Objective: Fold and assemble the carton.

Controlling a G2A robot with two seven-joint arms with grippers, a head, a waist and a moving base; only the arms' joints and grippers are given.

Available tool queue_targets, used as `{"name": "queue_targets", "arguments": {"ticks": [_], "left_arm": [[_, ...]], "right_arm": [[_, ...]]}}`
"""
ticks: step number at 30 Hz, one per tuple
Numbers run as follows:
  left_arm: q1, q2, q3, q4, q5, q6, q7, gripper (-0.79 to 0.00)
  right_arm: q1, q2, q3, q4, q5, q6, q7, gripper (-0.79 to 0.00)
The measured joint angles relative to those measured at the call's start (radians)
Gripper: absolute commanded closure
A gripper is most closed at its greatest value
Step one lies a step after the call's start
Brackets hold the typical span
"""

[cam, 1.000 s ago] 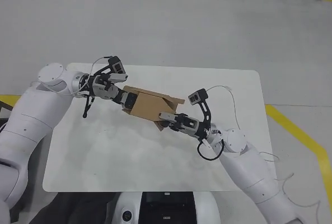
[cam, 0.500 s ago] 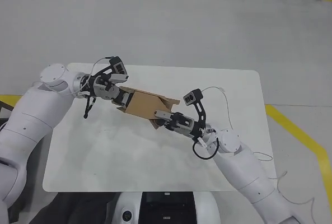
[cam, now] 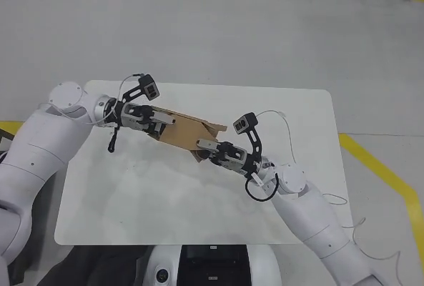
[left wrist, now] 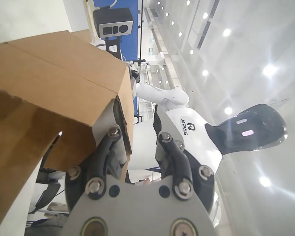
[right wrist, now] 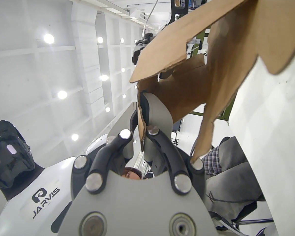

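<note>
Above the far half of the table [cam: 126, 207], in the top view, the carton [cam: 185, 133] spans between the two arms as a part-formed brown sleeve. The left gripper [cam: 156, 124] is at one end and the right gripper [cam: 201, 148] at the other. Whether the lower corner rests on the table cannot be determined.

Left wrist view: the left gripper [left wrist: 135, 133] straddles one end wall of the carton [left wrist: 51, 79]. Its jaws stand partly apart, and a clear gap shows between one finger [left wrist: 166, 143] and the cardboard. Contact at the other finger is masked by the carton corner.

Right wrist view: the right gripper [right wrist: 142, 126] is closed tight on the edge of a carton [right wrist: 223, 37] panel, which passes between the two fingers. Loose flaps splay outward beyond it.

Handling, as a judgement: the carton appears to be light corrugated board. Expect it to be stiff across each panel, free to hinge along the scored creases, and easily crushed or torn at raw edges. Take hold on a wall close to a corner crease, not on a free flap tip, which will bend away.

Not visible: the carton interior, the flaps on the underside, and how many flaps remain unfolded.
</note>
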Motion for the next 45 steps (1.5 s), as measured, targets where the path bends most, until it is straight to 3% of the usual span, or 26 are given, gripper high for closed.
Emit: {"name": "queue_targets", "arguments": {"ticks": [9, 14, 15, 16, 18, 19, 20, 21, 22, 35, 45], "left_arm": [[-0.006, -0.003, 0.009, -0.01, 0.045, -0.025, 0.0, -0.191], [-0.006, -0.003, 0.007, -0.011, 0.039, -0.025, 0.0, -0.077], [-0.006, -0.004, 0.006, -0.01, 0.036, -0.023, 0.0, -0.049], [-0.006, -0.004, 0.006, -0.009, 0.035, -0.022, 0.0, -0.015], [-0.008, -0.005, 0.006, -0.008, 0.037, -0.022, 0.0, 0.0], [-0.009, -0.005, 0.006, -0.007, 0.041, -0.023, 0.0, 0.0], [-0.01, -0.005, 0.007, -0.005, 0.046, -0.026, 0.0, 0.0], [-0.012, -0.006, 0.007, -0.002, 0.05, -0.029, 0.0, 0.0], [-0.013, -0.006, 0.006, 0.001, 0.054, -0.033, 0.0, 0.0], [-0.025, -0.021, -0.001, 0.039, 0.118, -0.077, 0.0, 0.0], [-0.022, -0.029, -0.01, 0.061, 0.076, -0.076, 0.0, 0.0]], "right_arm": [[0.001, -0.005, 0.003, -0.001, -0.002, 0.019, -0.01, 0.0], [0.001, -0.007, 0.008, 0.0, -0.005, 0.026, -0.014, 0.0], [0.001, -0.008, 0.009, 0.0, -0.005, 0.027, -0.014, -0.049], [0.001, -0.008, 0.01, 0.0, -0.005, 0.029, -0.013, -0.215], [0.001, -0.009, 0.013, 0.0, -0.004, 0.032, -0.013, -0.391], [0.001, -0.009, 0.014, -0.001, -0.004, 0.032, -0.013, -0.529], [0.001, -0.009, 0.015, -0.002, -0.004, 0.033, -0.013, -0.603], [0.0, -0.009, 0.016, -0.003, -0.005, 0.034, -0.013, -0.736], [0.0, -0.01, 0.018, -0.005, -0.005, 0.036, -0.012, -0.785], [-0.02, -0.006, 0.06, -0.025, -0.011, 0.019, -0.011, -0.785], [-0.05, -0.001, 0.099, -0.055, -0.005, 0.006, -0.009, -0.785]]}}
